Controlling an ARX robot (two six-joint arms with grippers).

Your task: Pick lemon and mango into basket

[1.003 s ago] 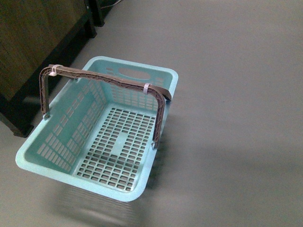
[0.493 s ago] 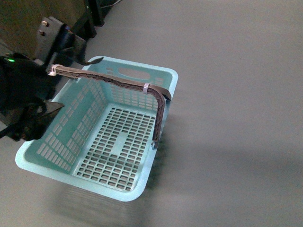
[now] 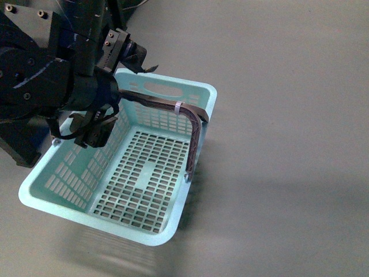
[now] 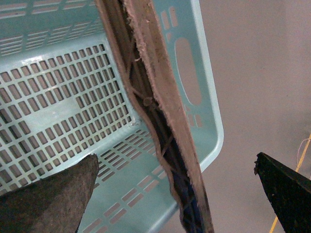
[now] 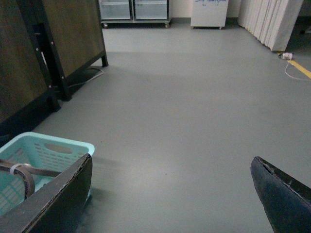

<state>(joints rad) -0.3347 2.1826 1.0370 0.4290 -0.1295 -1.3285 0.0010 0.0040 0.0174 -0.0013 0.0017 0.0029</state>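
Hovering wide open and empty, left gripper (image 4: 165,196) is straddling the handle (image 4: 160,97) of the empty basket (image 3: 69,173) on the floor, risking snagging and tipping it; lemon and mango aren't showing in any view.

basket (image 3: 193,92) on floor (image 3: 288,144), left arm (image 3: 52,75) above its far-left corner, handle (image 3: 150,103) across the middle
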